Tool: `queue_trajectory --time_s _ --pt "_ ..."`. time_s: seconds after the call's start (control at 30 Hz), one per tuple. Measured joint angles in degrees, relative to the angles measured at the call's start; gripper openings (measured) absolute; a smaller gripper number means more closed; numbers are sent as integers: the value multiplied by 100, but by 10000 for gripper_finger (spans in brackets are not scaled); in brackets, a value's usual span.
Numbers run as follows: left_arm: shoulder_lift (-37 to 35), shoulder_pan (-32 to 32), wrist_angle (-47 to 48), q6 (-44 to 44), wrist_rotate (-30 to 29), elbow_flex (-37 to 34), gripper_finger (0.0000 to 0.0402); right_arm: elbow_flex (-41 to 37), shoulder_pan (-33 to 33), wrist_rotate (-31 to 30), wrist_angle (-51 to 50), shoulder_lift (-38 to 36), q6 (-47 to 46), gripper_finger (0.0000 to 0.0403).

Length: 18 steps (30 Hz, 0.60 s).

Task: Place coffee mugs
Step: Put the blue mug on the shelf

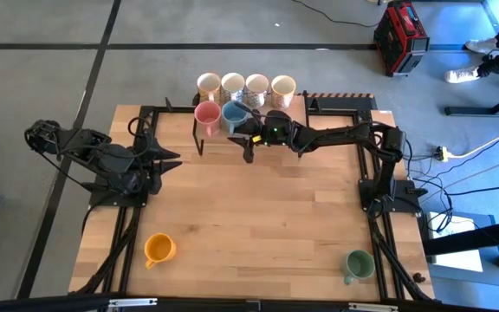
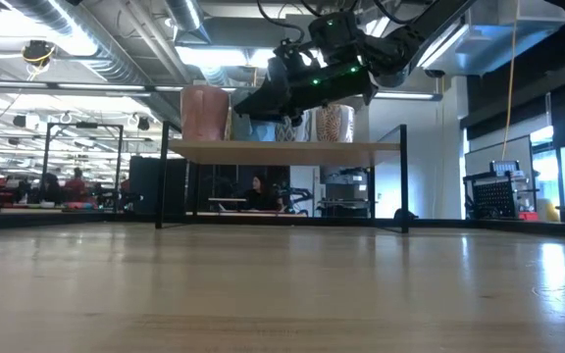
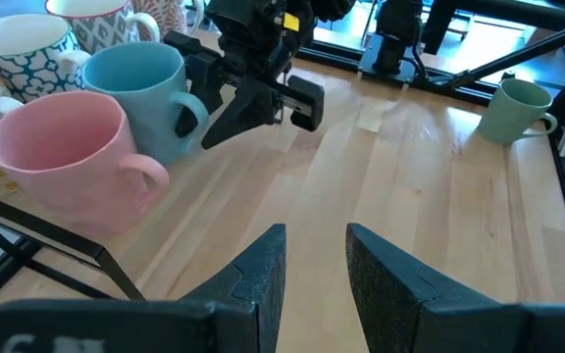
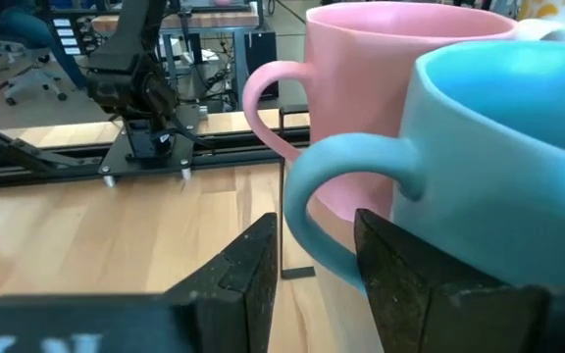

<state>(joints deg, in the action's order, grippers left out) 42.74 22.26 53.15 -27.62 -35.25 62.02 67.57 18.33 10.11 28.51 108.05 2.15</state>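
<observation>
We see the right gripper (image 1: 248, 132) with fingers narrowly parted, empty, just beside the light blue mug (image 1: 234, 115) next to the pink mug (image 1: 207, 116) on the raised shelf (image 2: 282, 150), while the left gripper (image 1: 168, 156), narrowly parted too, waits apart.

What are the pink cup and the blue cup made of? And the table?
The pink mug and the light blue mug look like glazed ceramic: thick walls, rounded rims and a smooth, soft sheen, though coated plastic cannot be ruled out. The table looks like wood, made of pale planks with visible grain and seams and a light satin finish.
</observation>
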Motion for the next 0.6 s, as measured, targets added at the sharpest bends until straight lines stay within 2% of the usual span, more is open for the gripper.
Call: queue_trajectory --time_s 0.6 --pt "0 -1 -2 125 -1 0 103 4 0 0 -133 -11 -63 135"
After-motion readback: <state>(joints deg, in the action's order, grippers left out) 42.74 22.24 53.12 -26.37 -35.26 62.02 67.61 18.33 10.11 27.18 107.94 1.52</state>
